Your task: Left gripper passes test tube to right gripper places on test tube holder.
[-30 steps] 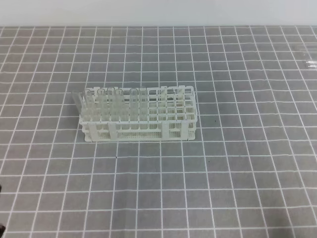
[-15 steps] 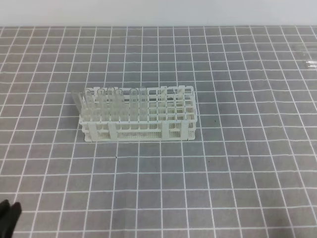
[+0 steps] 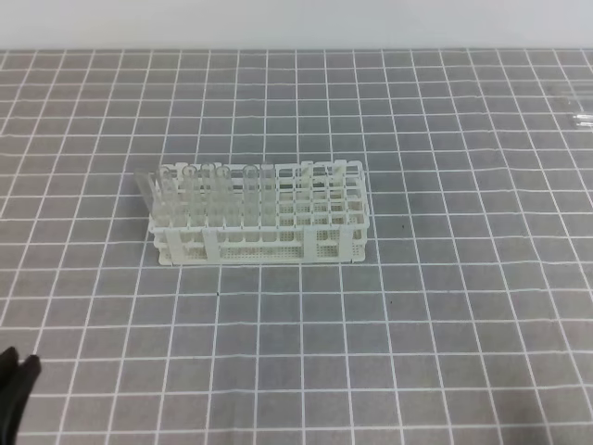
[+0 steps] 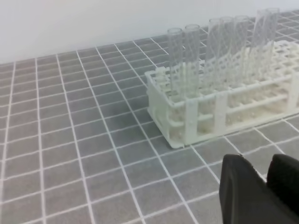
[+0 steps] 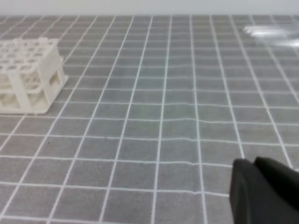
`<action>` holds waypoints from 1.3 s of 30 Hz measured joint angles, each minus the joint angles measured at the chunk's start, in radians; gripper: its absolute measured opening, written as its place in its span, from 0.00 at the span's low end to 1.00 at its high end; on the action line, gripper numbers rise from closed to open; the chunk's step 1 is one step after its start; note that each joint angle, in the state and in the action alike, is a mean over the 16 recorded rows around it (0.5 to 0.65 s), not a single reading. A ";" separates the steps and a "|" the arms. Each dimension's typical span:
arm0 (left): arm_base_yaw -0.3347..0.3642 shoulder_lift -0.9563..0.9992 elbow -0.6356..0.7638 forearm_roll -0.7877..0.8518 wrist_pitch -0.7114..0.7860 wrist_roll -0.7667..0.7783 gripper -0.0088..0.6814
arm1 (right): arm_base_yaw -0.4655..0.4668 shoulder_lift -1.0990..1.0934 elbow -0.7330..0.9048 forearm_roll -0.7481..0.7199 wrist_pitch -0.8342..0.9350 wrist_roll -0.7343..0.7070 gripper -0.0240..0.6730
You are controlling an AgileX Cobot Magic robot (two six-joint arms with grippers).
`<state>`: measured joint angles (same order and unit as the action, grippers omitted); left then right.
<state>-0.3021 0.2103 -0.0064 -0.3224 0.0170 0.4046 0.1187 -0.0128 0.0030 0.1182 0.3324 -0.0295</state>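
The left gripper shows, well below-left of the test tube holder, fingers nearly together, empty.

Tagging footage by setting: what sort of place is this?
Probably a lab-style robot test bench: a white test tube holder with clear tubes on a grey gridded mat, plain white wall behind.

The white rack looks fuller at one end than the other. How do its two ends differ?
In the test tube holder, the left end carries clear tubes standing upright in its holes, their tops rising above the lattice; the right end shows only open square holes. One tube at the far left leans outward, while nothing sticks out on the right. Both ends share the same white lattice and rest on the grey gridded mat.
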 joint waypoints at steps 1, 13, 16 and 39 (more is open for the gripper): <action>0.015 -0.015 0.001 -0.002 0.000 0.002 0.03 | 0.000 0.000 0.000 0.000 0.000 0.000 0.03; 0.229 -0.212 0.014 -0.006 0.139 -0.019 0.03 | 0.000 0.001 0.000 0.001 -0.002 0.001 0.03; 0.258 -0.235 0.016 -0.003 0.180 -0.026 0.03 | 0.000 0.001 0.000 0.002 -0.003 0.001 0.03; 0.270 -0.238 0.018 0.090 0.313 -0.094 0.03 | 0.000 0.002 0.000 0.004 -0.004 0.001 0.03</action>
<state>-0.0323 -0.0277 0.0121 -0.2319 0.3299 0.3111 0.1187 -0.0112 0.0030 0.1226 0.3280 -0.0285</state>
